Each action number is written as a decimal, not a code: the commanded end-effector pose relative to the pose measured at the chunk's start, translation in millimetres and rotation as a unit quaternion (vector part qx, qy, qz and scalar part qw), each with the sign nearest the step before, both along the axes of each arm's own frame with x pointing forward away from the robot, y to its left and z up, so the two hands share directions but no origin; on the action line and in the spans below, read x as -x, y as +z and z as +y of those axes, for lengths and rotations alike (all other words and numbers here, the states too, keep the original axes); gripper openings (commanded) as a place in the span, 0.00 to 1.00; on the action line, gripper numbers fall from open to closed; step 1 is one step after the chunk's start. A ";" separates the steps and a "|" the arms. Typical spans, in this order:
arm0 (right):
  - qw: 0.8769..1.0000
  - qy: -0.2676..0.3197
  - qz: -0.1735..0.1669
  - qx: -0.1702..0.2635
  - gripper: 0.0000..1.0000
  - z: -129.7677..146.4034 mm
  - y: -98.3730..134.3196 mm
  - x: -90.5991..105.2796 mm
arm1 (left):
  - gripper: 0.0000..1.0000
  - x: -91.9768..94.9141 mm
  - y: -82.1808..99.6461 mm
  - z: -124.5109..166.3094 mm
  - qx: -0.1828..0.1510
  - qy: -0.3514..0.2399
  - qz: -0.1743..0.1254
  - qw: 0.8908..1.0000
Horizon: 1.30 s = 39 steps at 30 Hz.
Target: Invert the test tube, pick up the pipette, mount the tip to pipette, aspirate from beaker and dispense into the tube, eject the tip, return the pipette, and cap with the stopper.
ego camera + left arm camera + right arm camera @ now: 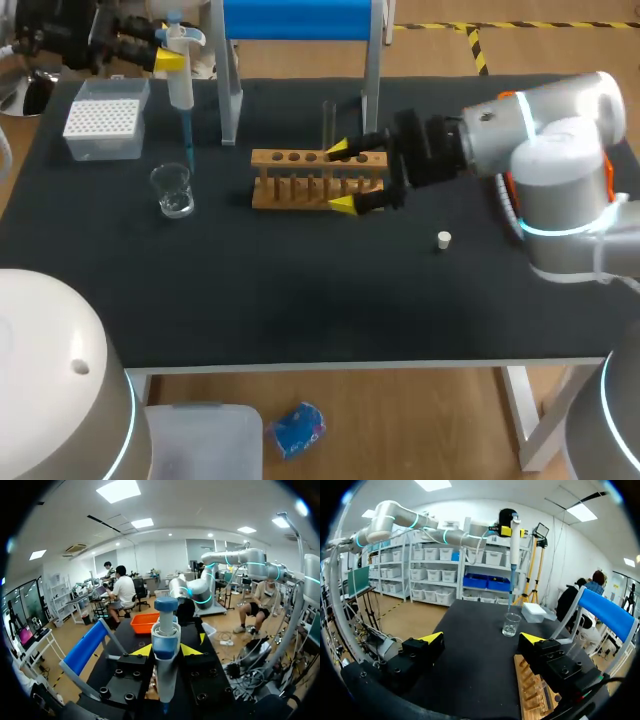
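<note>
The left end effector [168, 58] is gripping the pipette [181, 85], its tip hanging just over the beaker [173, 190]. I judge it should be descending vertically and centred, touching no glass. The right end effector [343, 178] is gaping wide by the wooden rack [290, 178], near the test tube [327, 122].

tip box [103, 120]: sitting at the table's [300, 300] far left corner.
pipette [181, 75]: hanging upright in the left gripper [165, 55], right of the tip box, its lower end nearing the beaker's rim.
beaker [173, 190]: standing before the tip box, left of the rack.
rack [318, 180]: lying mid-table.
test tube [327, 125]: standing upright in the rack.
right gripper [343, 178]: hovering over the rack's right part, fingers apart.
stopper [444, 239]: lying right of the rack, apart from it.
</note>
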State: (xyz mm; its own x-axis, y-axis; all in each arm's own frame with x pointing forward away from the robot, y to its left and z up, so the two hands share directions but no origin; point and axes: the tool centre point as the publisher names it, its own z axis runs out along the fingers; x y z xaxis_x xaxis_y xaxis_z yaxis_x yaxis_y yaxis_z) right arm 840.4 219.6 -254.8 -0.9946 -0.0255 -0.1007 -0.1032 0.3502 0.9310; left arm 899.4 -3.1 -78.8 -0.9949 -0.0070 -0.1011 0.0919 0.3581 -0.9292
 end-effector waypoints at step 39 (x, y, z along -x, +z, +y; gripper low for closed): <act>0.997 -0.052 0.033 0.055 1.00 187.6 -106.0 -46.5 | 0.00 0.7 0.4 0.6 0.000 0.000 -0.001 1.000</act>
State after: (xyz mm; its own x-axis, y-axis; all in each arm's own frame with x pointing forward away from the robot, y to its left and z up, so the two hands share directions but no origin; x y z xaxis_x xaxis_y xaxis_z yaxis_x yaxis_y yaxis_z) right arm 884.5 390.3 -346.9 -0.9974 0.0647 -0.0327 0.0036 0.4946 0.8691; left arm 899.3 -3.0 -78.8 -0.9949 -0.0071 -0.1011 0.0918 0.3582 -0.9291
